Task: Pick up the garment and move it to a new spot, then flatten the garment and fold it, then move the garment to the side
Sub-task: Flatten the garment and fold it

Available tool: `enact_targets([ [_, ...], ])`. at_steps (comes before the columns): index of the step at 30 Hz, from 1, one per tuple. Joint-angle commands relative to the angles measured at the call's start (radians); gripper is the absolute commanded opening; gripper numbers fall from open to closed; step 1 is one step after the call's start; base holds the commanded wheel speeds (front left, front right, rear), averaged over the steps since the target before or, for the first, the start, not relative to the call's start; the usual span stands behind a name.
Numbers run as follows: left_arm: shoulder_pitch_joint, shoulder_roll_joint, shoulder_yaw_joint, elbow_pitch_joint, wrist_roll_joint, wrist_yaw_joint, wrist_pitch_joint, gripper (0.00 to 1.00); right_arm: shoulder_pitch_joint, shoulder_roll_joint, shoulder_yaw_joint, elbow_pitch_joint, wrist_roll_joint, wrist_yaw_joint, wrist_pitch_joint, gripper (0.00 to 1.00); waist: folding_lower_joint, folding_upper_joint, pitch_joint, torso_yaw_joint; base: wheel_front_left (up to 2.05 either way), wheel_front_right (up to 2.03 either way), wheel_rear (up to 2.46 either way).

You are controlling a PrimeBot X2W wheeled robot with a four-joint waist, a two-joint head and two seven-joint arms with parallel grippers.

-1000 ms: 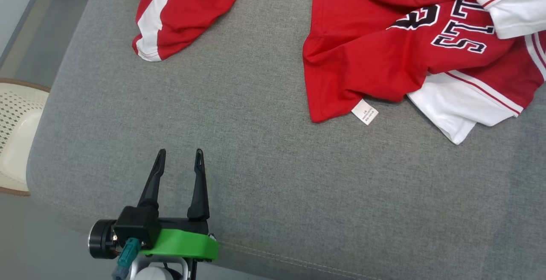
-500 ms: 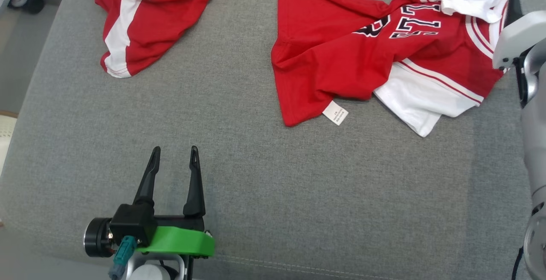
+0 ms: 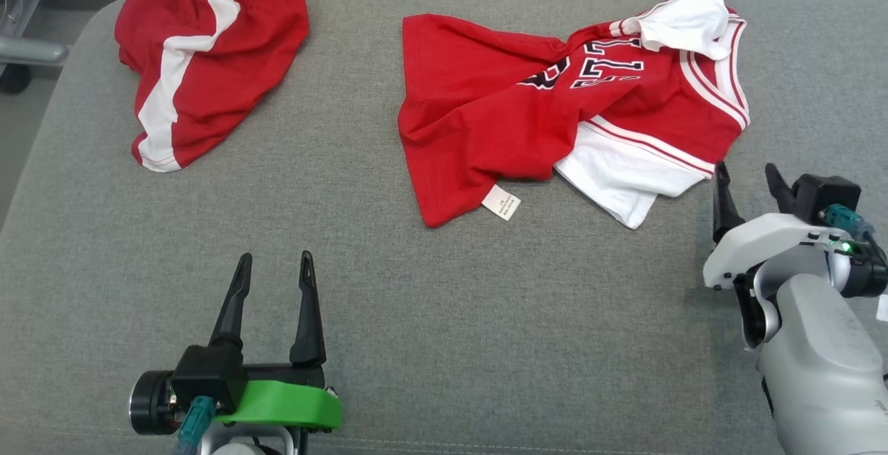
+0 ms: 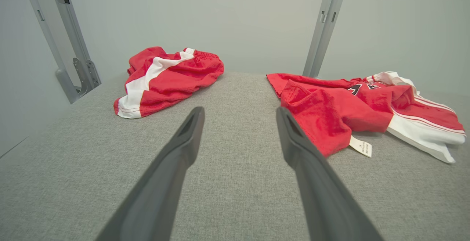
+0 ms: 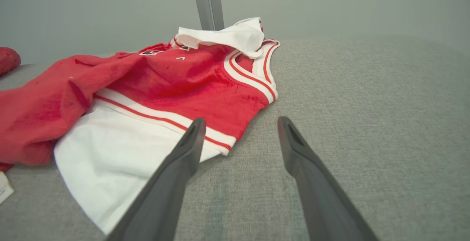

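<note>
The crumpled red-and-white jersey (image 3: 499, 115) lay on the far right part of the grey cushion (image 3: 444, 316), its collar end toward the cushion's far edge and its care label (image 3: 501, 202) turned out toward the cushion's middle. A pair of red shorts (image 3: 208, 46) lay on the cushion's far left corner, well apart from the jersey. The left gripper (image 3: 272, 261) hung over the cushion's near left edge, its fingers spread and holding nothing. The right gripper (image 3: 746, 170) hovered over the cushion's right side, just beside the jersey's striped hem, fingers likewise spread and empty. The main risk looked to be a poor pinch. The red body was folded over the white panel (image 3: 617, 177), so a grab at that hem could catch two layers, or only the under one, and the jersey would likely lift bunched and resist flattening. Fingers driven too low might snag the cushion's weave. A one-handed pull could also drag the jersey off the cushion's far edge.
</note>
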Motion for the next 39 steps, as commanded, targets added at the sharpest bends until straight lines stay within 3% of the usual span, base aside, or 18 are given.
enact_targets([
  [1,0.009,0.001,0.004,-0.004,-0.001,0.002,-0.003,1.00,0.015,0.006,0.017,0.003,0.027,-0.001,0.005,1.00,0.0000,0.0116,-0.008,-0.009,0.00,0.00,0.00],
  [7,0.004,0.001,-0.005,0.000,-0.008,0.000,-0.003,1.00,0.005,0.025,0.082,0.059,0.098,-0.001,0.072,1.00,0.0000,0.0116,-0.006,0.015,0.00,0.00,0.00],
  [23,0.016,0.001,-0.012,0.004,-0.014,0.007,-0.003,1.00,-0.063,0.049,0.097,0.208,0.191,-0.001,0.156,1.00,0.0000,0.0116,-0.011,0.081,0.00,0.00,0.00],
  [24,0.018,0.001,-0.012,0.004,-0.014,0.008,-0.003,1.00,-0.067,0.046,0.101,0.219,0.187,-0.001,0.157,0.94,0.0000,0.0116,-0.012,0.081,0.00,0.00,0.00],
  [26,0.019,0.001,-0.012,0.005,-0.013,0.009,-0.003,1.00,-0.077,0.044,0.109,0.237,0.180,-0.001,0.154,0.45,0.0000,0.0116,-0.015,0.081,0.00,0.00,0.00],
  [30,0.021,0.001,-0.013,0.005,-0.012,0.008,-0.003,1.00,-0.101,0.034,0.125,0.261,0.168,-0.001,0.129,0.00,0.0000,0.0116,-0.022,0.074,0.00,0.00,0.00],
  [39,0.033,0.001,-0.005,0.005,-0.007,0.007,-0.003,1.00,-0.105,0.024,0.187,0.242,0.204,-0.001,0.093,0.00,0.0000,0.0116,-0.044,0.026,0.00,0.00,0.00],
])
